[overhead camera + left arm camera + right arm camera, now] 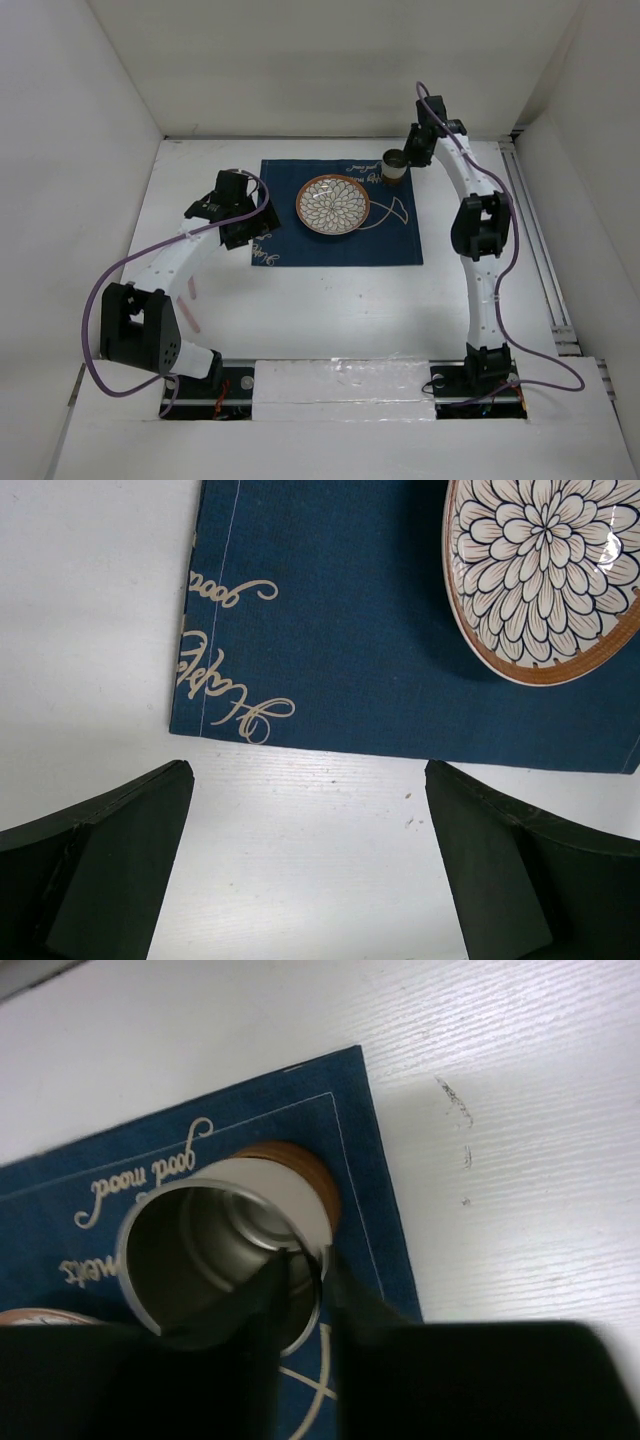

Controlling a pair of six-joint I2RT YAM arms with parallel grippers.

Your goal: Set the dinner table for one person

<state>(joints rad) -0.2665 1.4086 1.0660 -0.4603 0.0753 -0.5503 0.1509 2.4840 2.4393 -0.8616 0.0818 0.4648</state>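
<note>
cup set down at the placemat's far right corner, letting go is the tricky bit

the white tabletop [330,310] spreads out on every side of the navy placemat [340,245], which lies on its middle. a flower-patterned plate [333,204] sits on the placemat's centre. a cup [230,1240] stands upright at the placemat's far right corner, its brown base wholly on the cloth and close to the right edge.

the right tool [308,1260] straddles the cup's wall, one finger inside the rim and one outside. from here i cannot tell whether it presses on the wall or has gone slack. the left tool [308,780] is spread wide and holds nothing, hovering over bare tabletop just off the placemat's near left corner.

to my eye the step in hand is releasing the cup. done well, the fingers should part clear of the wall on both sides. then the tool should rise straight up, so the inner finger doesn't hook the rim and tip the cup or drag it off the placemat.
</note>
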